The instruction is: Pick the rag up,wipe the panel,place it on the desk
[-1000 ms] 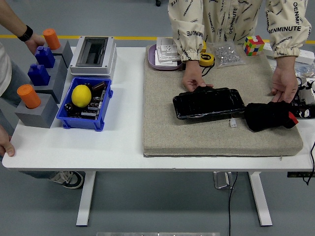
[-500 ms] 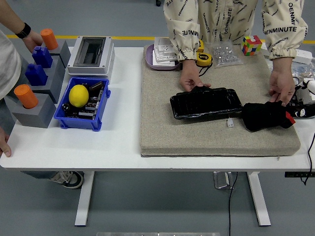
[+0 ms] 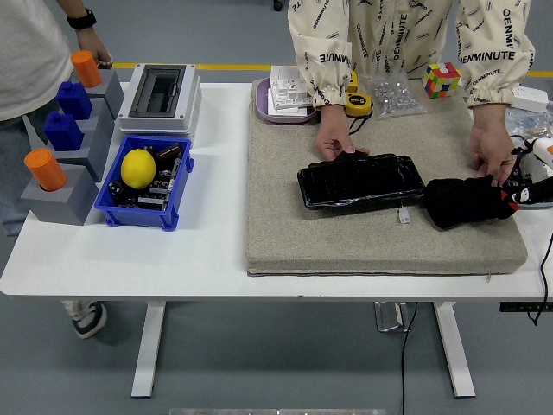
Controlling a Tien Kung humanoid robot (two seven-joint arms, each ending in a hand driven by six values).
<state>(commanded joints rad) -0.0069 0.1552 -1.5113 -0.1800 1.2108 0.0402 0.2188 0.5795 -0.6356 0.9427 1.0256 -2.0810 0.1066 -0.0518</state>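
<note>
A black panel (image 3: 361, 180) lies flat on the tan mat (image 3: 285, 233), right of middle. A bunched black rag (image 3: 465, 201) with a small red tag lies on the mat just right of the panel. A person in a printed cream jacket stands at the far side. One of their hands (image 3: 333, 138) rests on the panel's far edge. Their other hand (image 3: 492, 156) touches the rag's far right end. Only the right robot hand shows, at the far right edge of the head view.
A blue bin (image 3: 177, 194) with a yellow lemon (image 3: 138, 168) and grey blocks (image 3: 60, 194) with orange and blue pegs stand at the left. A grey box (image 3: 160, 95), a tape measure (image 3: 359, 104) and a colour cube (image 3: 441, 79) line the back. A second person (image 3: 34, 43) stands at the far left.
The person at the left has stepped back and taken the hand off the table's near left edge. The hands on the panel and the rag have stayed in place.
</note>
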